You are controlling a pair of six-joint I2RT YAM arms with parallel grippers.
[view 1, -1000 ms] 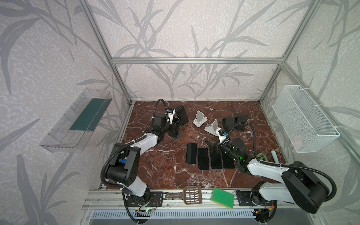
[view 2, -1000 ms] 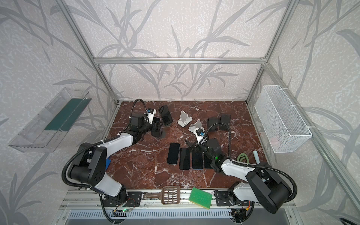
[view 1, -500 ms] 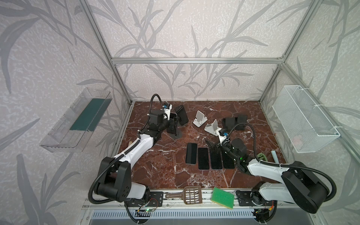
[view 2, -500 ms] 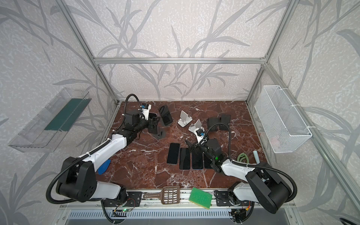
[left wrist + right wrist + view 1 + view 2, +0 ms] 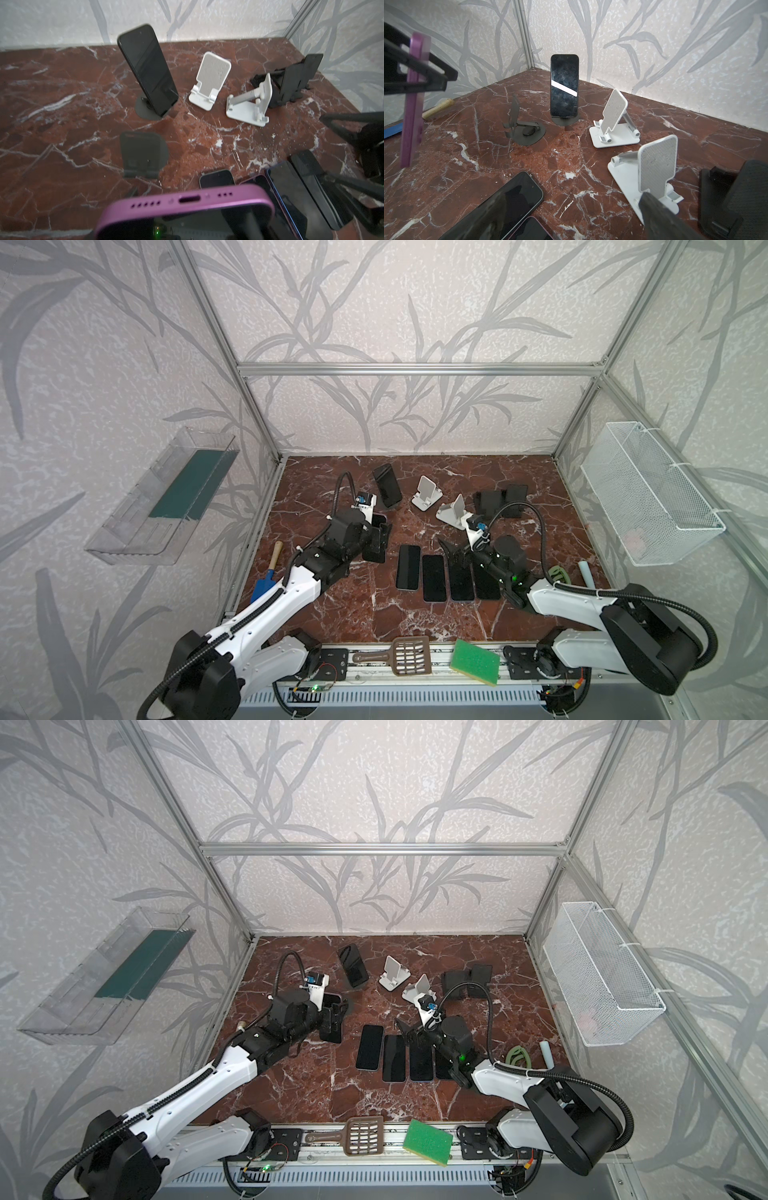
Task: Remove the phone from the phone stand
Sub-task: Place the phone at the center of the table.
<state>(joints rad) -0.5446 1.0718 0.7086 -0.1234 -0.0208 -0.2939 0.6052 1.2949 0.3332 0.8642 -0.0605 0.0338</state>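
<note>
Wallpapered panels point(image 5: 415, 302) with a grey leaf pattern, set in aluminium framing, are seen around a red-brown marble surface point(image 5: 357, 614) in both top views. The left arm is stretched over the left middle of that surface, and the left gripper point(image 5: 377, 536) is clamped on a purple phone point(image 5: 185, 204), which is held upright. From above, the purple is scarcely made out. The phone's port and speaker holes are shown only in the left wrist view, and its thin side only in the right wrist view. The phone is held apart from the dark stand point(image 5: 143, 153), which stands bare just beyond it and is largely hidden by the gripper from above. The right gripper point(image 5: 457, 556) is spread wide with nothing held, over a row of flat phones point(image 5: 434, 578).
</note>
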